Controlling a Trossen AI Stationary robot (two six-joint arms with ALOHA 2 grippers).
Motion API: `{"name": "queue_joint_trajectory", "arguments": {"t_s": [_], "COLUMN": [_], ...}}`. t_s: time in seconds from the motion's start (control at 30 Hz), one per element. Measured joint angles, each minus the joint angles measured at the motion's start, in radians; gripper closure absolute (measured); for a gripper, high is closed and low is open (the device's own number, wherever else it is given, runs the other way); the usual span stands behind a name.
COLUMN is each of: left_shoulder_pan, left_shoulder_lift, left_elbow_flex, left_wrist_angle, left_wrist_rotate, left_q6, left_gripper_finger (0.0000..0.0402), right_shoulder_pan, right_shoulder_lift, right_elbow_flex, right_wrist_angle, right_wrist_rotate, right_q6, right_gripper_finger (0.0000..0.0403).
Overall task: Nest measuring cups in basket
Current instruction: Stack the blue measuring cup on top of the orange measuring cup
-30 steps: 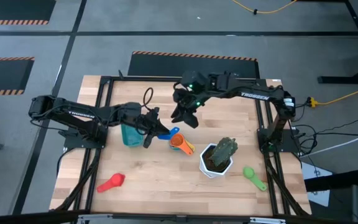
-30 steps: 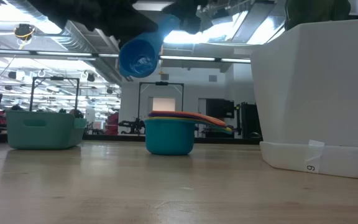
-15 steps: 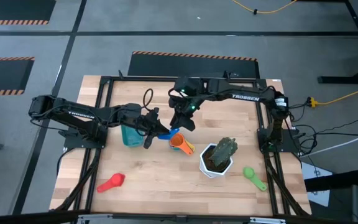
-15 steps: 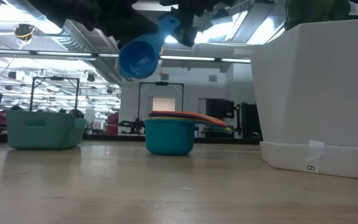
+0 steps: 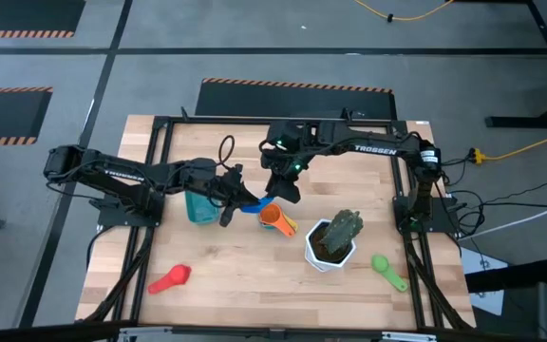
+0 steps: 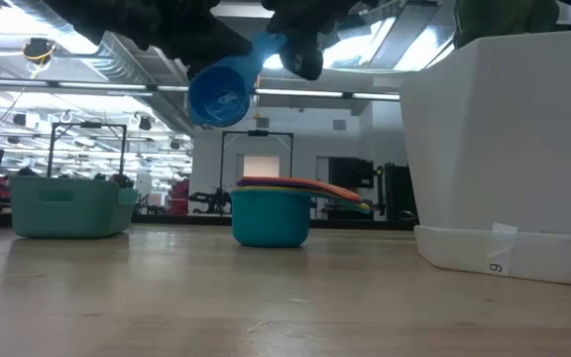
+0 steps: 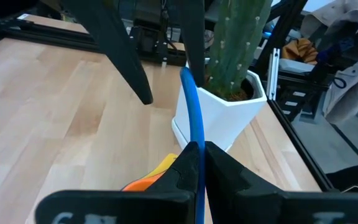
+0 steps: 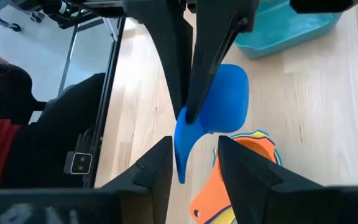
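Note:
My left gripper (image 5: pixel 235 198) is shut on a blue measuring cup (image 6: pixel 221 94), which hangs in the air above a stack of nested cups (image 5: pixel 275 219) in teal, orange and yellow. My right gripper (image 8: pixel 194 165) is open. Its fingers stand on either side of the free end of the blue cup's handle (image 8: pixel 182 155); I cannot tell whether they touch it. The teal basket (image 5: pixel 199 205) stands on the table beside the left gripper. A red cup (image 5: pixel 171 278) and a green cup (image 5: pixel 387 269) lie apart near the table's near edge. My left gripper pinches the blue cup's handle (image 7: pixel 192 134) between its two fingers, close to the bowl, with the flat handle edge-on between them. The fingers come roughly level from the table's left. The cup is lifted clear and tipped on its side, its handle pointing toward the right gripper.
A white hexagonal pot (image 5: pixel 329 249) with a green plant stands on the table's right near side, close to the stack. Black frame rails run along the table's edges. Bare wood lies between the red cup and the pot.
My right gripper has moved down and toward the table's near edge, onto the blue cup, and its open fingers now straddle the handle's free end. The left gripper and the cup have stayed in place.

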Motion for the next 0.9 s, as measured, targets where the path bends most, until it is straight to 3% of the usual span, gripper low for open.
{"name": "queue_joint_trajectory", "arguments": {"t_s": [0.33,0.47,0.63,0.9], "left_shoulder_pan": [0.000,-0.001,0.000,0.000], "left_shoulder_lift": [0.000,0.000,0.000,0.000], "left_elbow_flex": [0.000,0.000,0.000,0.000], "left_wrist_angle": [0.000,0.000,-0.002,-0.004], "left_wrist_rotate": [-0.026,-0.023,-0.033,-0.063], "left_q6": [0.000,0.000,0.000,0.000], "left_gripper_finger": [0.0392,0.0392,0.0392,0.0380], "right_shoulder_pan": [0.029,0.041,0.046,0.050], "right_shoulder_lift": [0.000,0.000,0.000,-0.002], "right_elbow_flex": [-0.012,-0.012,-0.012,-0.012], "right_wrist_angle": [0.006,0.010,0.011,0.005], "right_wrist_rotate": [0.006,0.014,0.079,0.106], "right_q6": [0.001,0.000,0.000,0.025], "right_gripper_finger": [0.0274,0.0310,0.0385,0.0395]}}
